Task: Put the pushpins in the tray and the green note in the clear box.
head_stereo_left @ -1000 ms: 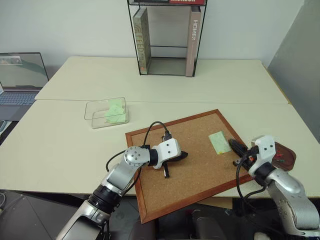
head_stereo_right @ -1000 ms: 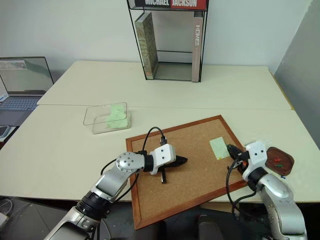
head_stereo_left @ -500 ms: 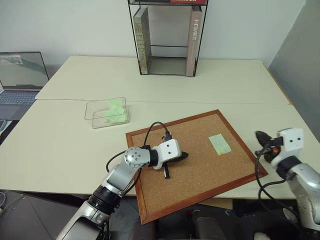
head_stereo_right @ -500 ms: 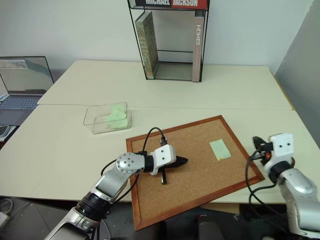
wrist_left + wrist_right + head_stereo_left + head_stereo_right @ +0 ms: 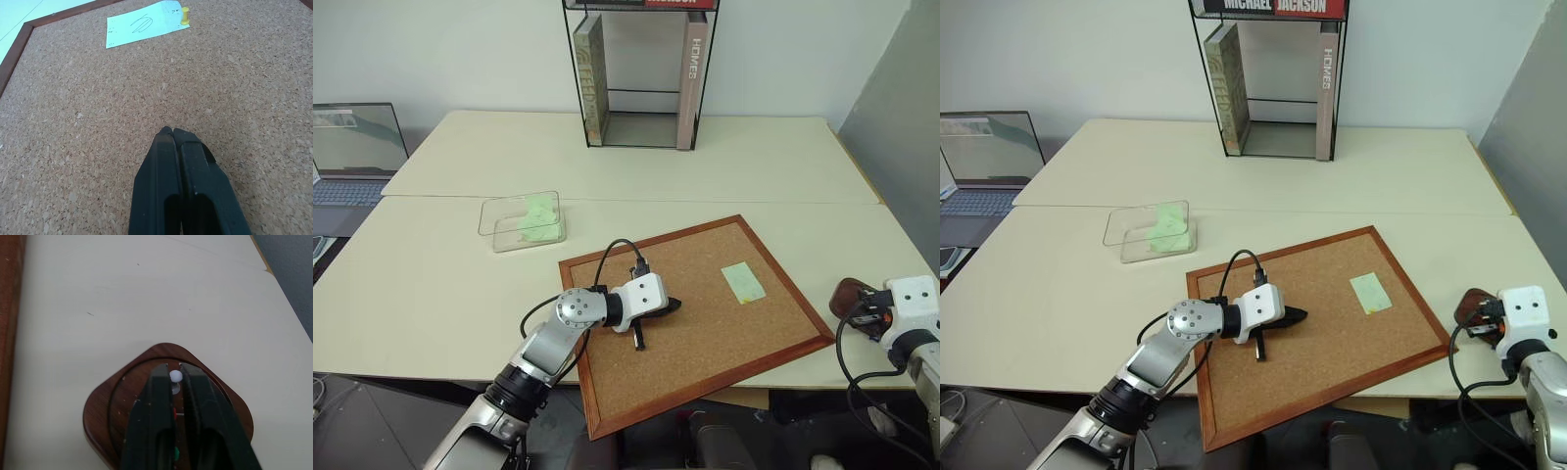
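Your right gripper (image 5: 175, 374) has swung off the wood-framed corkboard (image 5: 705, 333) since a second ago and now hangs over the small dark reddish-brown tray (image 5: 105, 406) at the table's right edge, its fingers slightly apart with a white-headed pushpin (image 5: 175, 376) between the tips; whether they grip it you cannot tell. Red and green pushpins (image 5: 175, 413) lie in the tray. Your left gripper (image 5: 168, 131) hasn't moved: pressed together, tips on the cork. The pale green note (image 5: 743, 282) stays pinned there by a yellow pushpin (image 5: 185, 15). The clear plastic box (image 5: 522, 219) holds green slips.
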Tool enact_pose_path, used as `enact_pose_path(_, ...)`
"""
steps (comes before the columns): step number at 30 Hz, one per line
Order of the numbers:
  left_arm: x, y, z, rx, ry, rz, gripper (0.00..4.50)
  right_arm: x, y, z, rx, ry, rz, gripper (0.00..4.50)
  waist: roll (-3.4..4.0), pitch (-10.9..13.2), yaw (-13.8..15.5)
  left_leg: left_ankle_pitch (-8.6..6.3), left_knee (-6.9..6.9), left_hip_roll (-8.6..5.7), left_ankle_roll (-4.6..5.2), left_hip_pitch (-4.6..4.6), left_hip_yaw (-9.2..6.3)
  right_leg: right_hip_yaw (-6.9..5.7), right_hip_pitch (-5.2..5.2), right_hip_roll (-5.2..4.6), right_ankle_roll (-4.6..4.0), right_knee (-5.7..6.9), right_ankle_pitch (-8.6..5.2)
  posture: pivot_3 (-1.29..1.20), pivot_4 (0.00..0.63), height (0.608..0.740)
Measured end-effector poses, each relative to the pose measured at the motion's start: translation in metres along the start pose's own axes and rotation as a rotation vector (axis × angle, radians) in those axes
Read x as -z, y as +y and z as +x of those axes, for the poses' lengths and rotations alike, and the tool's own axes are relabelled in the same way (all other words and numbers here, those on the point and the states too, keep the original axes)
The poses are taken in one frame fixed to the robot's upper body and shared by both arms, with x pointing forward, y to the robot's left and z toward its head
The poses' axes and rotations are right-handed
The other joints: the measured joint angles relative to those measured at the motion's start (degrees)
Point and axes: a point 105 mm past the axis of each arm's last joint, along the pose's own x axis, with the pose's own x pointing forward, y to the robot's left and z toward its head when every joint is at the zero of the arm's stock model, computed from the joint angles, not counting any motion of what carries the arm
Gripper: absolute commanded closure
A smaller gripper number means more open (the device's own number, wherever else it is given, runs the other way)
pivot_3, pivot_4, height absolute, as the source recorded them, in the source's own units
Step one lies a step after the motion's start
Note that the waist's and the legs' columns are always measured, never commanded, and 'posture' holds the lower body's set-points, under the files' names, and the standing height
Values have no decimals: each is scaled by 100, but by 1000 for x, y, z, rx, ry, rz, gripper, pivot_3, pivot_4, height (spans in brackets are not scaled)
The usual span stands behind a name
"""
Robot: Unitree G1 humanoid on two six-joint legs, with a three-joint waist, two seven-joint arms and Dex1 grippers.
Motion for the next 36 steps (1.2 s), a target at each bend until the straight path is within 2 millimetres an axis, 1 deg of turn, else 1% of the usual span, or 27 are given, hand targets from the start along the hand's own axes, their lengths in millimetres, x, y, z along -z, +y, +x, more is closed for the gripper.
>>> enact_pose_path(7, 0, 0, 0, -1, 5, 8, 4500, 6, -1, 1, 8, 39, 19, 1733, 0, 0, 0, 0, 0, 0, 0, 0, -1, -1, 0, 0, -1, 0, -1, 0, 150, 740)
enact_pose_path(9, 0, 0, 0, -1, 5, 9, 4500, 6, 0, 2, 8, 39, 25, 1415, 0, 0, 0, 0, 0, 1, 0, 0, -1, -1, 0, 0, -1, 0, -1, 0, 150, 740)
enact_pose_path(10, 0, 0, 0, -1, 5, 8, 4500, 6, 0, 2, 10, 36, 30, 1211, 0, 0, -1, 0, 0, 1, 0, 0, -1, -1, 0, 0, -1, 0, -1, 0, 150, 740)
enact_pose_path(11, 0, 0, 0, -1, 6, 8, 4500, 4, 0, 3, 13, 27, 43, 912, 0, 0, -1, 0, 0, 1, 0, 0, -1, -1, 0, 0, -1, 0, -1, 0, 150, 740)
enact_pose_path(12, 0, 0, 0, -1, 6, 8, 4500, 3, 0, 3, 16, 20, 53, 812, 0, 0, 0, 0, -1, 1, 0, 0, -2, -2, 0, 0, -1, 0, -1, 0, 150, 740)
enact_pose_path(14, 0, 0, 0, -1, 6, 8, 4500, -4, -2, 3, 23, -30, 102, 411, 0, 0, -1, 0, -1, 1, 0, 0, -2, -1, 0, 1, 0, 0, 0, 0, 150, 740)
enact_pose_path(17, 1, 0, 0, -2, 7, 8, 4500, -29, 1, 1, -1, -163, 149, 411, 0, 0, -5, 0, -1, 1, 0, 0, -3, -2, -1, 1, 0, 0, 0, 0, 150, 740)
enact_pose_path(19, 0, 0, 0, -1, 6, 9, 4500, -47, 9, -2, -60, -243, 162, 411, 0, 0, -3, 0, -1, 1, 0, 0, -6, -4, 0, 1, 1, 0, 0, 0, 150, 740)
enact_pose_path(20, 0, 0, 0, -1, 6, 9, 4500, -53, 14, -4, -88, -267, 163, 411, -1, 0, -3, 0, -2, 1, 0, 0, -5, -4, 0, 1, 1, -1, 0, 0, 150, 740)
enact_pose_path(22, 0, 0, 0, -1, 6, 11, 4500, -62, 29, -7, -165, -300, 152, 411, 0, 0, -4, 0, -4, 2, 0, 0, -5, -3, 0, 1, 1, -2, 0, 0, 150, 740)
enact_pose_path(25, 0, 0, -1, -1, 6, 12, 4500, -72, 60, -12, -302, -330, 124, 411, 0, 0, -3, 0, -4, 3, 0, 1, -6, -3, 0, 1, 1, -2, 0, 0, 150, 740)
enact_pose_path(27, 0, 0, -1, -1, 6, 12, 4500, -76, 77, -14, -370, -341, 108, 411, -1, 0, -3, 0, -4, 3, 0, 1, -6, -4, 0, 1, -1, -2, -1, 0, 150, 740)
enact_pose_path(29, 0, 0, 0, 0, 6, 12, 4500, -76, 94, -18, -435, -341, 99, 411, -2, 0, -1, 0, -4, 3, 0, 0, -8, -5, 0, 1, -2, -3, -2, 0, 150, 740)
enact_pose_path(34, 0, 0, 0, 0, 5, 15, 4500, -61, 126, -22, -550, -289, 80, 411, -4, 1, -1, 0, -5, 3, 0, 0, -8, -5, 0, -2, -6, -5, -4, 0, 150, 740)
enact_pose_path(36, 0, 0, 0, 0, 6, 15, 4500, -55, 134, -25, -579, -274, 73, 411, -4, 1, -1, 0, -5, 3, 0, 1, -8, -6, 0, -2, -9, -5, -6, 0, 150, 740)
